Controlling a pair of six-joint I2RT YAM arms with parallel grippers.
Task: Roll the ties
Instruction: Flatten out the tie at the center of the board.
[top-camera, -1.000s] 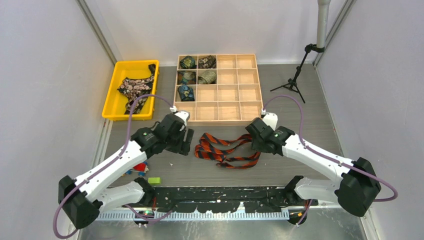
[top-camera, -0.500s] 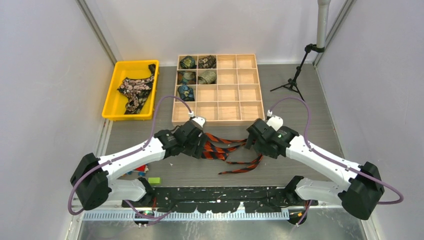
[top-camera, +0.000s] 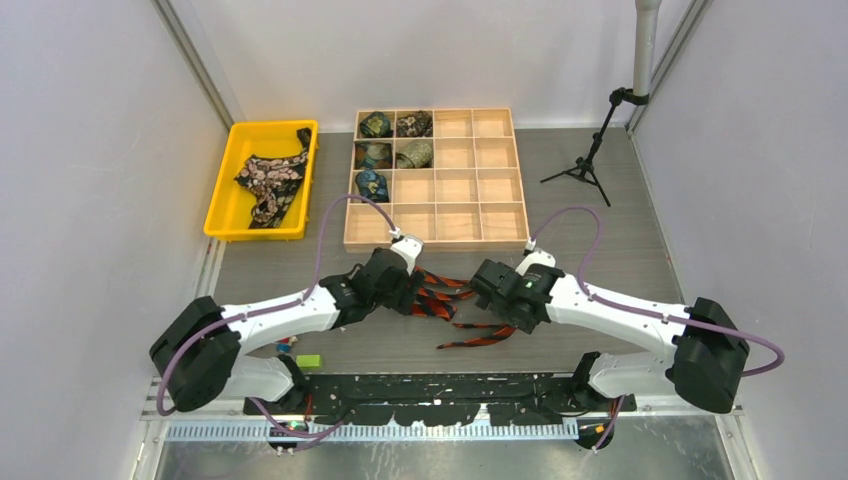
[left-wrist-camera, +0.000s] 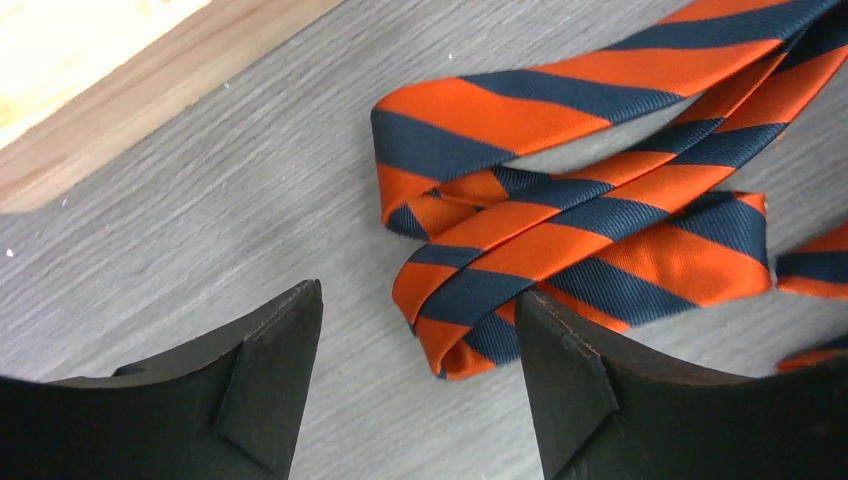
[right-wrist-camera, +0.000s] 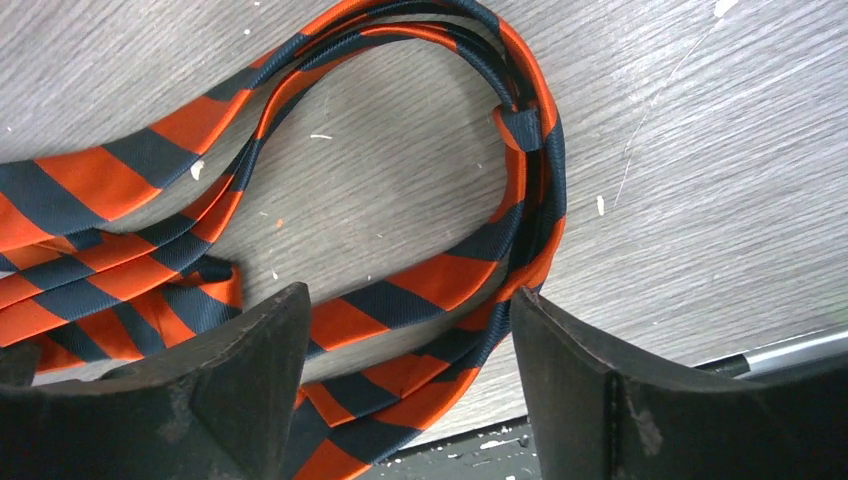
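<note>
— Where's the striped tie (top-camera: 440, 300)?
— Crumpled on the table (top-camera: 620, 220), six o'clock from the wooden divider tray (top-camera: 435, 243).
— And the arms?
— Left gripper (left-wrist-camera: 415, 300) at its nine o'clock end, right gripper (right-wrist-camera: 410, 295) at three, both with jaws apart, clamping nothing (fabric lies beneath the gaps).
— The floral tie (top-camera: 265, 180)?
— In the yellow bin (top-camera: 255, 233), ten o'clock.

You have one striped tie (left-wrist-camera: 600, 250), orange and navy diagonals; one floral tie (top-camera: 268, 178), pink on black; bin (top-camera: 222, 205), yellow; table (top-camera: 640, 210), grey woodgrain.
</note>
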